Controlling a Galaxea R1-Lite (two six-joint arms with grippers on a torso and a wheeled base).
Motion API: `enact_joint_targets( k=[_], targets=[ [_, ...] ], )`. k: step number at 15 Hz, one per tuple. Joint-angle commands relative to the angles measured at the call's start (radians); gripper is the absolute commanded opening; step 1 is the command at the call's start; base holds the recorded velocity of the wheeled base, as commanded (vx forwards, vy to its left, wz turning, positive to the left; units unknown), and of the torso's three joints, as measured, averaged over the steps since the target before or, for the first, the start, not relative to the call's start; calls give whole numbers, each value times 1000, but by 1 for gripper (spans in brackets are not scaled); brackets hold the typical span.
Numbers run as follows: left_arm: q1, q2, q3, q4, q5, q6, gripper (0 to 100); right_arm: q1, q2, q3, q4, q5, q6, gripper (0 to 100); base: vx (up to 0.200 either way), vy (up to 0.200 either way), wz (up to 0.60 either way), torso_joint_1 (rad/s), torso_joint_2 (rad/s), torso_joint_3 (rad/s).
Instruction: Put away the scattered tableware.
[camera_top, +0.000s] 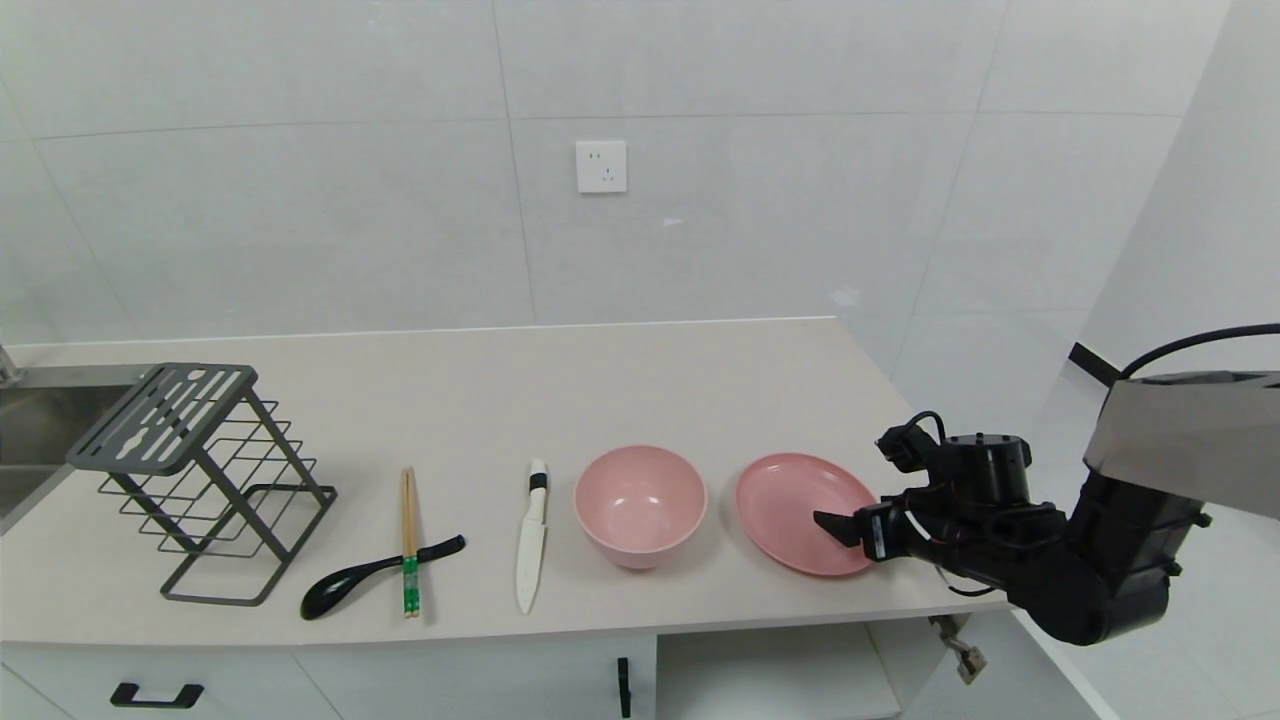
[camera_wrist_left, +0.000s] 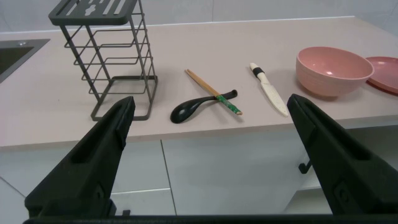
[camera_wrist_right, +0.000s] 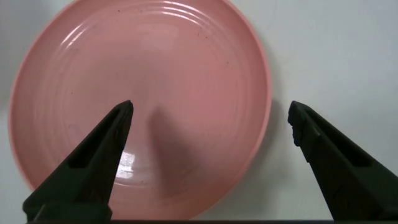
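Observation:
A pink plate (camera_top: 790, 500) (camera_wrist_right: 137, 93) lies at the right end of the counter (camera_top: 600, 390). My right gripper (camera_top: 840, 525) (camera_wrist_right: 208, 162) hangs open just above it, and the plate's rim nearest the arm lies between the two fingers. To the plate's left stand a pink bowl (camera_top: 640, 505) (camera_wrist_left: 334, 70), a white knife (camera_top: 532, 535) (camera_wrist_left: 268, 93), a pair of chopsticks (camera_top: 410, 540) (camera_wrist_left: 211, 92) and a black spoon (camera_top: 370, 575) (camera_wrist_left: 193, 109) crossed under them. My left gripper (camera_wrist_left: 208, 162) is open and empty, raised in front of the counter's front edge.
A dark wire rack (camera_top: 200, 470) (camera_wrist_left: 109, 56) stands at the counter's left end, next to a sink (camera_top: 30, 430). Cabinet doors with black handles (camera_top: 155, 693) sit under the counter. The counter ends just right of the plate.

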Motion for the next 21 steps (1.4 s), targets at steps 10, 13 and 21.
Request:
enact_joint_targets(
  k=[10,13,21],
  targets=[
    [0,1,0,-1,0,0,100,29,64,-12,7,-46,1,0,0,0,0,0,0,0],
    [0,1,0,-1,0,0,100,-9,54,-20,-1,-67,33,0,0,0,0,0,0,0],
    [0,1,0,1,0,-1,100,-60,-159,-32,-4,-12,231,0,0,0,0,0,0,0]
  ],
)
